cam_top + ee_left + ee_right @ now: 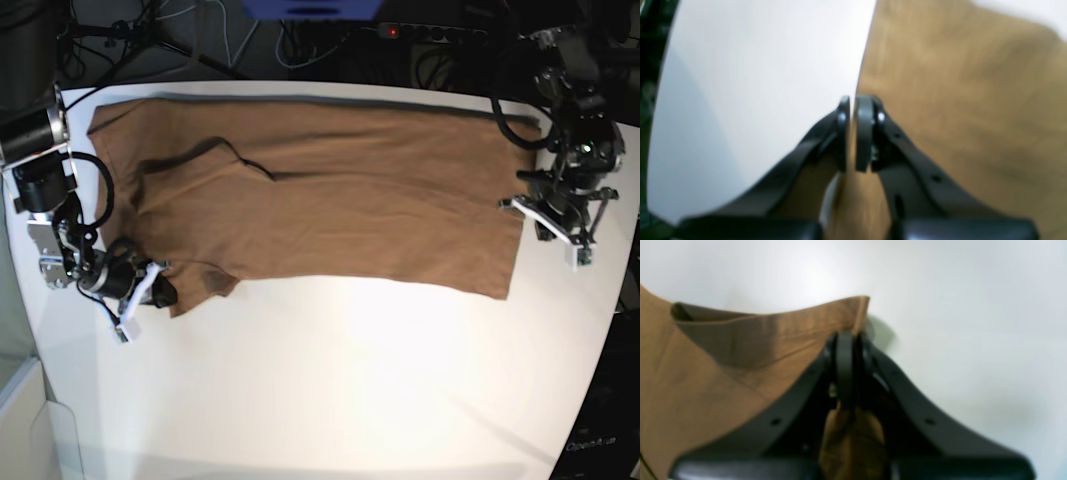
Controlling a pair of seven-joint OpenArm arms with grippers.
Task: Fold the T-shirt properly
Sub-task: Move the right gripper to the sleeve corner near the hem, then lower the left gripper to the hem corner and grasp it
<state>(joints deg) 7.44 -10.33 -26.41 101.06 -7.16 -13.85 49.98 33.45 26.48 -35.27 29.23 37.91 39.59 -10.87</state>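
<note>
Evidently, the T-shirt [320, 190] was spread on the desk [350, 380], folding barely begun; its edge was pinched by the closed right hand [845, 350].

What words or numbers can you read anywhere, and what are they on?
"OpenArm": faint grey letters on the dark thing at the bottom right corner of the base view; the last letters are too blurred to be sure of.
T-shirt: no print or label shows.
Table: no writing.
Both wrist views are blurred and show no text.
</note>
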